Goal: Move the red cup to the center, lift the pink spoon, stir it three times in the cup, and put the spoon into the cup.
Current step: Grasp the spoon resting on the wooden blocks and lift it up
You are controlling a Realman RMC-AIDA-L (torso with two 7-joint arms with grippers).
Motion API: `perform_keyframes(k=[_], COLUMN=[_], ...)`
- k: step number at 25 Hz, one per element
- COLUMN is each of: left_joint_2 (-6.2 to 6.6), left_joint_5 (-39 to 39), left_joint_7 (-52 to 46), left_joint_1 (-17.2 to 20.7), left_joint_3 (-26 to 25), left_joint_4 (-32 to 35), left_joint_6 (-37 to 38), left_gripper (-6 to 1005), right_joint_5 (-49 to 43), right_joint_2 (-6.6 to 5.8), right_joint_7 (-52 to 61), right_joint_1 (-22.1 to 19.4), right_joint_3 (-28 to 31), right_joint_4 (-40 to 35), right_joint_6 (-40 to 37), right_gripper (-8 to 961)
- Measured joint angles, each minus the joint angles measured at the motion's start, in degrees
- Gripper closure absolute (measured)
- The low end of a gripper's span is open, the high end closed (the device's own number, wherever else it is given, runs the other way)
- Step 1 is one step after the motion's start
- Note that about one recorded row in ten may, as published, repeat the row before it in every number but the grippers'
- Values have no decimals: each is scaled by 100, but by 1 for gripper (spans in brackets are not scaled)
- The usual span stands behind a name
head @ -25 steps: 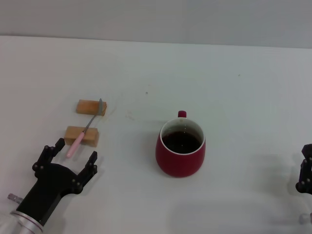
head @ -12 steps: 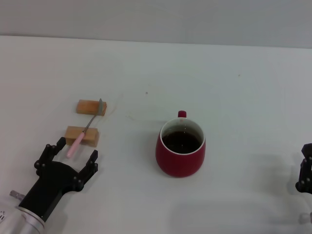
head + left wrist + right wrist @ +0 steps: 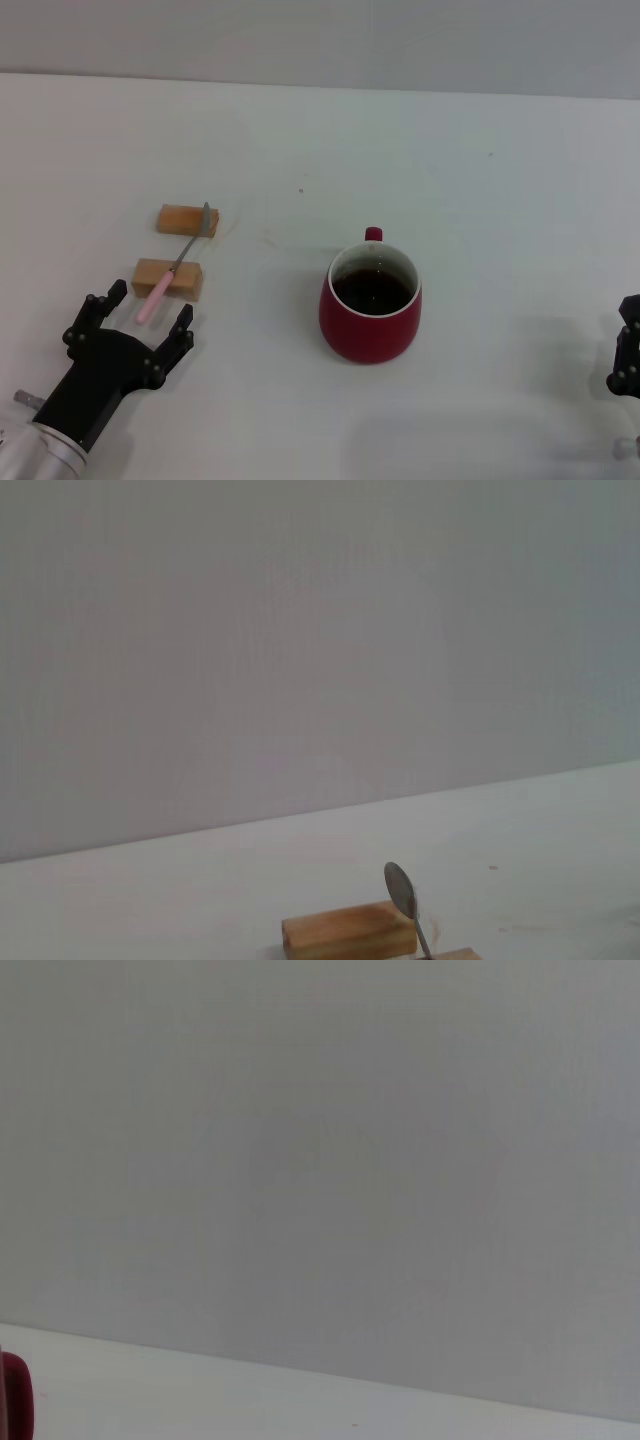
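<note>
The red cup stands upright near the table's middle, handle pointing away, dark liquid inside; its edge shows in the right wrist view. The pink spoon lies across two tan wooden blocks at the left, metal bowl on the far block, pink handle over the near block. In the left wrist view the spoon's bowl rests on the far block. My left gripper is open around the spoon's handle end. My right gripper sits at the right edge.
The white table runs back to a grey wall. The two wooden blocks stand close together at the left, with the cup a hand's width to their right.
My left gripper has shifted slightly left and forward, staying open around the spoon's handle. The cup, spoon and right arm have not moved.
</note>
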Motion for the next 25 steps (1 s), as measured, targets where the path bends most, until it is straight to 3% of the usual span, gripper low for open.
perform_keyframes(k=[15,25], left_joint_2=[0,0], left_joint_5=[0,0], left_joint_7=[0,0], left_joint_1=[26,24], left_joint_3=[4,5], left_joint_4=[0,0], left_joint_6=[-21,-61], left_gripper=[270,265], right_joint_5=[0,4], right_joint_2=[0,0], right_joint_7=[16,17], right_joint_1=[-5,-5], right_joint_3=[0,-70], right_joint_4=[0,0], right_joint_6=[0,0], right_gripper=[953,954])
